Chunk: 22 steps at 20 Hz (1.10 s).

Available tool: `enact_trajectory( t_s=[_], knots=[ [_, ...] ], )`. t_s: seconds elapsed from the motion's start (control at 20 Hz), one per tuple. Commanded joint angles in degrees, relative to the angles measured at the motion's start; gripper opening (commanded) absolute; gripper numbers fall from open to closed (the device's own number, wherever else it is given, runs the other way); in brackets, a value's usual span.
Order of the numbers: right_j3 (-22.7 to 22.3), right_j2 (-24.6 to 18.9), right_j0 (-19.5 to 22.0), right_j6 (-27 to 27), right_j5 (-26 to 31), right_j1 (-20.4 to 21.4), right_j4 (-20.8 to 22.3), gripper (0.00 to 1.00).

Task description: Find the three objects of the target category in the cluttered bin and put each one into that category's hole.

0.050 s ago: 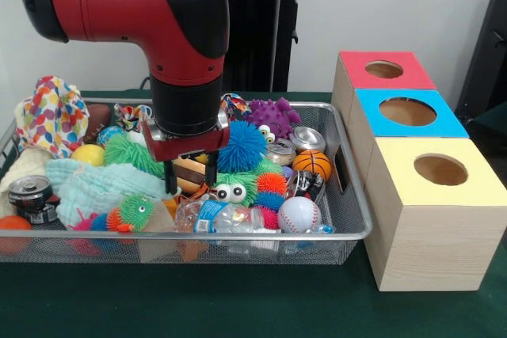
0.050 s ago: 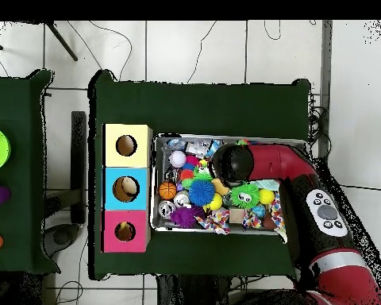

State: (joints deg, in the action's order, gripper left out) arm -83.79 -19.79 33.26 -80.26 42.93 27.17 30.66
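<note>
Toys and cans are crowding the wire bin (image 1: 348, 231) sitting on the green desk (image 1: 238, 306). The gripper (image 1: 191, 173) is reaching down into the middle of the bin, its two dark fingers (image 1: 170, 182) standing fully spread with nothing clearly between them, just above a brown and orange item that is partly hidden. A blue spiky ball (image 1: 242, 145) is lying just beside the gripper, with a green fuzzy toy with googly eyes (image 1: 230, 187) below it. A small basketball (image 1: 312, 164), a baseball (image 1: 299, 214) and a crushed plastic bottle (image 1: 226, 218) are resting toward the bin's front corner nearest the boxes. A purple spiky toy (image 1: 271, 116) is sitting at the back. Beside the bin, three wooden boxes are standing in a row, each with a round hole: red top (image 1: 386, 70), blue top (image 1: 407, 112), yellow top (image 1: 440, 170).
</note>
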Motion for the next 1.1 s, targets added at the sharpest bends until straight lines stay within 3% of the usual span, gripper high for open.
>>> enact_trajectory(
  t_s=[0.05,1.1],
  knots=[
    [-4.38,1.24,1.27,6.62,4.24,-2.77,4.17,1.00],
    [-5.49,1.02,2.37,5.86,4.61,-4.00,2.15,1.00]
  ],
)
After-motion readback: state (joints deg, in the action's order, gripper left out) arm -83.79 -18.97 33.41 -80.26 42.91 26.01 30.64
